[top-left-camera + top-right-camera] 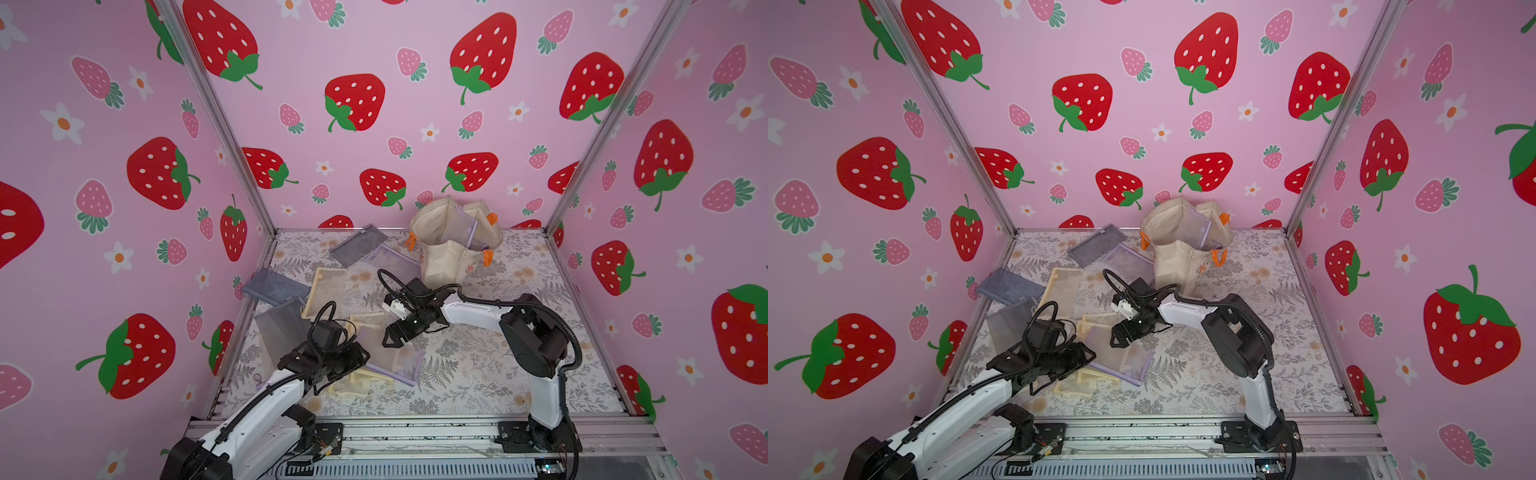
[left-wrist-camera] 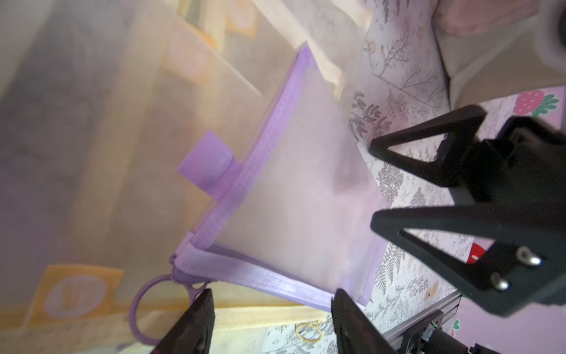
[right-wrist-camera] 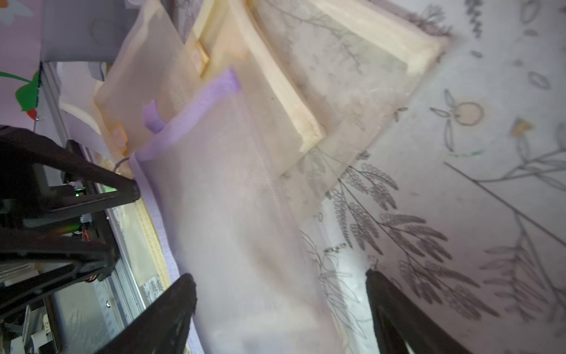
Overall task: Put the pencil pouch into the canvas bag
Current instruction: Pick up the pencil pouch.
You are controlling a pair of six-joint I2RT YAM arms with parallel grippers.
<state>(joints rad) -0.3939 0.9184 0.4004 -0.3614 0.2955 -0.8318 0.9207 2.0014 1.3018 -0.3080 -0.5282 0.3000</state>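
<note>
- The lilac mesh pencil pouch (image 1: 401, 365) lies flat on the floral worktop (image 1: 478, 374), near the front and middle. It rests partly over cream pouches (image 1: 356, 380) and is well apart from the canvas bag (image 1: 446, 266).
- The left tool (image 2: 272, 294) has its jaws apart, straddling the pouch's zipper edge. That view is blurred, so it is hard to say whether either finger touches the fabric.
- The right tool (image 3: 280, 274) hangs over the opposite side of the same pouch. Its jaws are spread wide and grip nothing.
- The canvas bag stands open at the back of the worktop, with another lilac pouch (image 1: 461, 228) upright inside it.
- Grey pouches (image 1: 274, 286) lie scattered along the left side of the worktop.
</note>
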